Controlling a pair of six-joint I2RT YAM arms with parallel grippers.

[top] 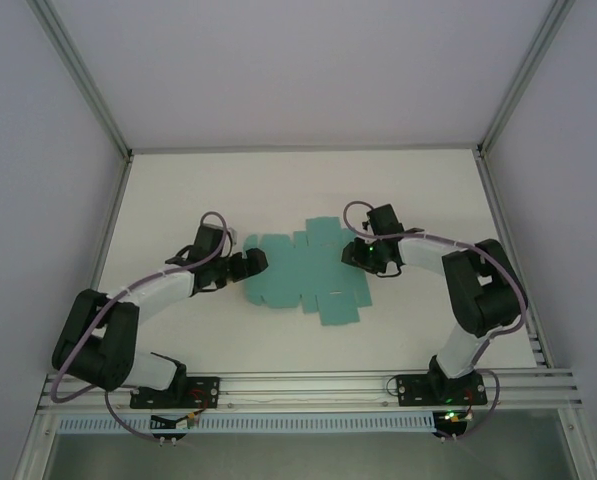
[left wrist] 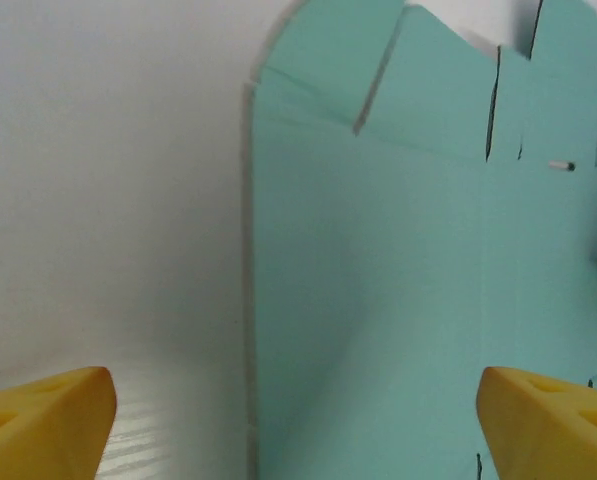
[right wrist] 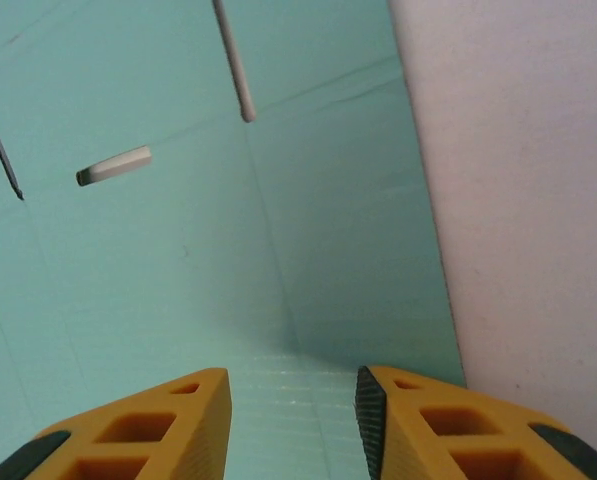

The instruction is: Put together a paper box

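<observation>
Right wrist: jaws part-open, seemingly empty

paper box [top: 303, 272] flat on the table [top: 278, 190], between left arm [top: 163, 290] and right arm [top: 458, 270]

One flat paper box [top: 303, 272], two pincers [top: 250, 263] [top: 354, 255].

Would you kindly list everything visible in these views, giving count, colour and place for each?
paper box: one, teal, a flat die-cut sheet lying mid-table between the end effectors.
table: one, white, under the sheet.
frame rail: one, silver, along the near table edge.
left end effector: one, black with yellow fingers, at the sheet's left edge, wide open.
right end effector: one, black with yellow fingers, over the sheet's right edge, jaws narrowly apart.
</observation>
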